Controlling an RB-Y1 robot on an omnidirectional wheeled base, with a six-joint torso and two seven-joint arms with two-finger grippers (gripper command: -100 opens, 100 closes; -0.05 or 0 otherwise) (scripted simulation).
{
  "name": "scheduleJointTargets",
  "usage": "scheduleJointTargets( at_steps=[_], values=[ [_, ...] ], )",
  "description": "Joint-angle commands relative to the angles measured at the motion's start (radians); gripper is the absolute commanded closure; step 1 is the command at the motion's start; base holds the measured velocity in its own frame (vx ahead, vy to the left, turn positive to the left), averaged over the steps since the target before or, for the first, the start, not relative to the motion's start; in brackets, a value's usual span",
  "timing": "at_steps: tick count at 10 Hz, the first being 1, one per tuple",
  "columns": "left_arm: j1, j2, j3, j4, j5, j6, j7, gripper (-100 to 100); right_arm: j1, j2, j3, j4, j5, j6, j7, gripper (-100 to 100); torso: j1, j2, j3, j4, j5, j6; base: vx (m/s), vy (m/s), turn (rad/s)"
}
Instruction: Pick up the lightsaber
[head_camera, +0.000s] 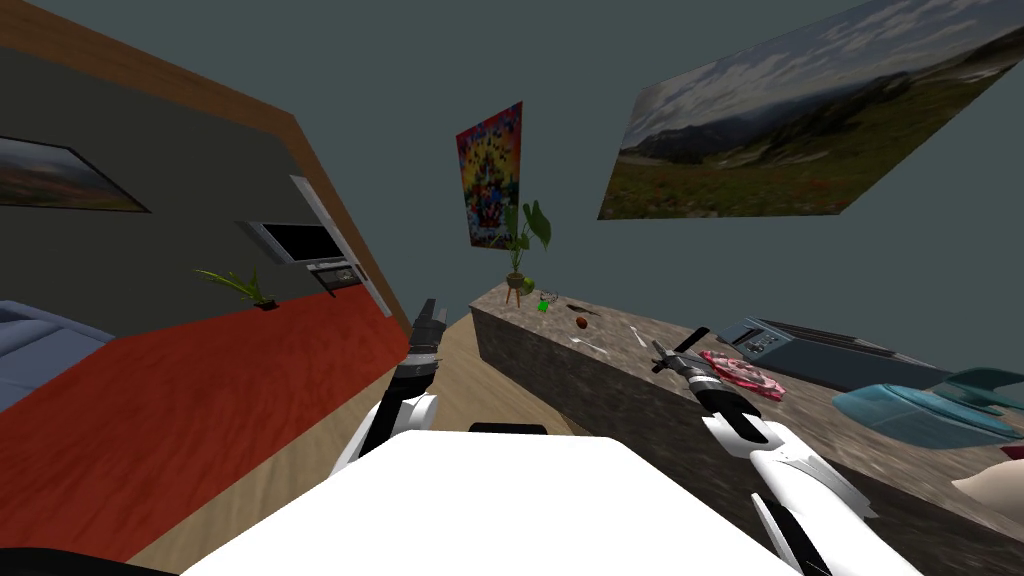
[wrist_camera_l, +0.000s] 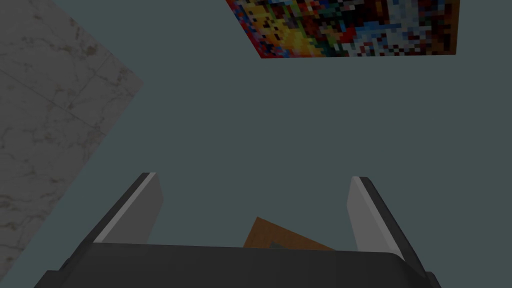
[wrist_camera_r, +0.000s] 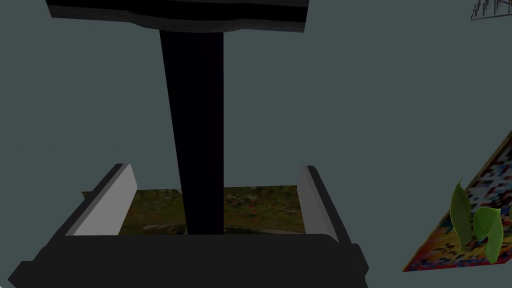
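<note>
Head view: one black, rod-shaped lightsaber (head_camera: 697, 339) crosses the right pincer (head_camera: 668, 352), above the grey stone table (head_camera: 600, 385). Left wrist view: the left pincer (wrist_camera_l: 254, 177) is spread wide and empty. Right wrist view: the one lightsaber (wrist_camera_r: 195, 125) stands between the right pincer's (wrist_camera_r: 216, 167) two wide-apart fingers, with a gap on either side.

A long counter of mottled brown stone (head_camera: 560, 370) carries at its far end a leafy green potted plant on a small wooden stand (head_camera: 519, 255), with a small bright green object (head_camera: 543, 306) and a round brown one (head_camera: 581, 323) near it. Nearer lie a flat pink patterned piece (head_camera: 745, 373), a dark blue-grey boxy machine (head_camera: 800, 350) and a teal moulded shape (head_camera: 915, 412). A bright pixelated poster (head_camera: 490, 175) and a wide landscape picture (head_camera: 800, 130) hang on the grey-green wall, and a red rug (head_camera: 170, 420) lies on the wooden floor.
</note>
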Motion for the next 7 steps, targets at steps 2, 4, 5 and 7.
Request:
scheduleJointTargets(
  at_steps=[2, 4, 5, 7],
  values=[
    [0.000, 0.000, 0.000, 0.000, 0.000, 0.000, 0.000, 0, -0.060, -0.032, -0.006, 0.104, -0.020, -0.029, 0.028, -100, 0.002, 0.001, 0.001, 0.000, 0.000, 0.000, -0.066, 0.069, 0.094],
    [0.000, 0.000, 0.000, 0.000, 0.000, 0.000, 0.000, 0, -0.127, -0.088, -0.021, 0.224, -0.065, -0.061, 0.063, -100, -0.003, -0.001, -0.001, 0.000, -0.001, 0.002, -0.040, 0.026, 0.081],
    [0.000, 0.000, 0.000, 0.000, 0.000, 0.000, 0.000, 0, -0.127, -0.088, -0.021, 0.276, -0.065, -0.061, 0.063, -100, -0.001, 0.001, 0.000, 0.000, 0.000, 0.000, -0.079, 0.058, 0.165],
    [0.000, 0.000, 0.000, 0.000, 0.000, 0.000, 0.000, 0, -0.127, -0.088, -0.021, 0.287, -0.065, -0.061, 0.063, -100, -0.001, 0.000, 0.000, 0.000, 0.000, 0.002, -0.019, 0.028, -0.011]
  ],
)
